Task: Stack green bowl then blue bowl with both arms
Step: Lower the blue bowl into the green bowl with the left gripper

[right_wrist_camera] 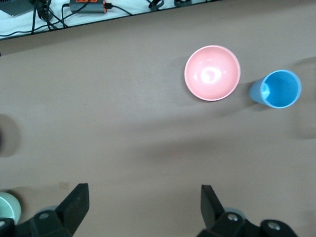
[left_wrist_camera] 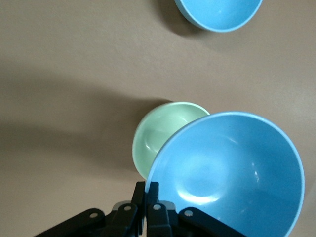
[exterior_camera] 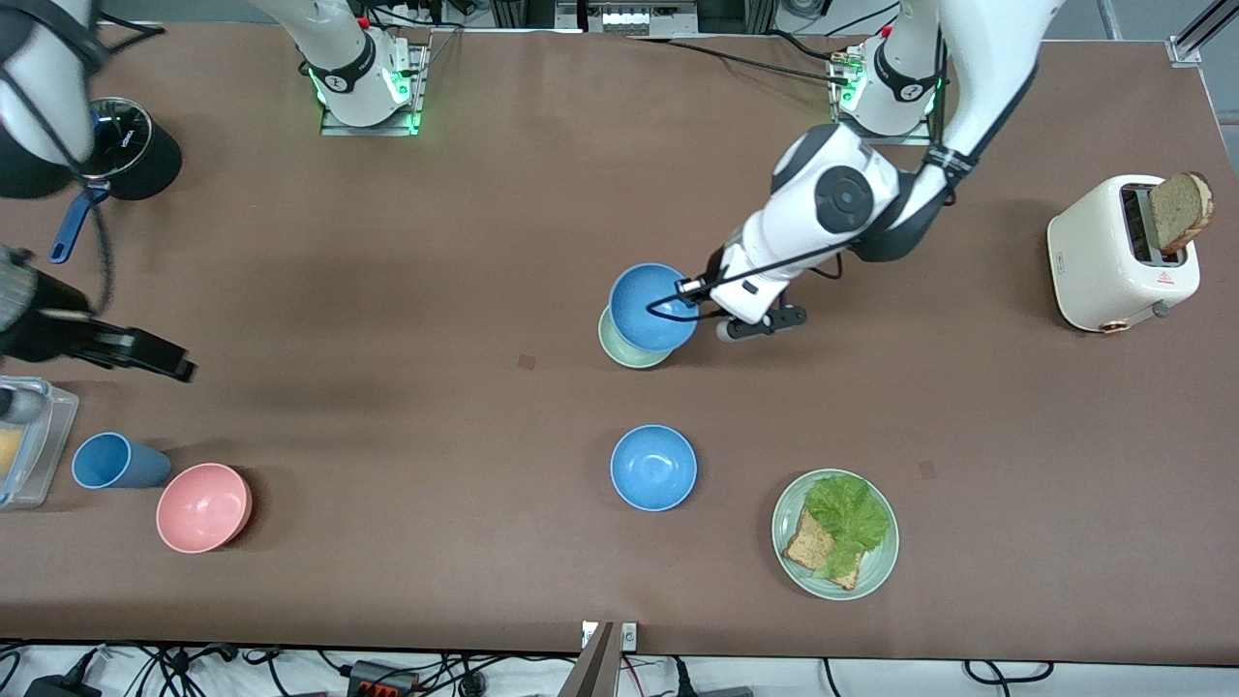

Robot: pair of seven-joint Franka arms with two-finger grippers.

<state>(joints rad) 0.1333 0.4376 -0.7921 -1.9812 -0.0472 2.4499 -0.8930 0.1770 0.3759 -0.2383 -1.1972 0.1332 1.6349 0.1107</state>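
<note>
- Blue bowl (exterior_camera: 650,306) held up by its rim at the edge toward the left arm's end, mouth upward, tilted slightly; hangs over the green bowl (exterior_camera: 619,347), not yet seated in it.
- Green bowl resting on the table (exterior_camera: 407,271) near its middle, upright and empty; only a crescent of rim visible under the blue bowl in the front view.
- Key relation: blue bowl off-centre from the green one, shifted away from the front camera and toward the left arm's end. In the left wrist view, green bowl (left_wrist_camera: 165,136) peeks out past the blue bowl (left_wrist_camera: 229,173) right by the fingertips.
- Judgement: needs a small shift to centre over the green bowl, then lowering and release.
- Left gripper (exterior_camera: 699,302) clenched on the blue bowl's rim, fingers (left_wrist_camera: 148,197) pinching the wall.
- Right gripper (exterior_camera: 160,360) spread wide and empty, moving over the right arm's end of the table, above bare surface near the pink bowl (exterior_camera: 203,507) and blue cup (exterior_camera: 111,461).
- Second blue bowl (exterior_camera: 653,468) sitting nearer the front camera, beside the green plate (exterior_camera: 876,566) of lettuce and bread.
</note>
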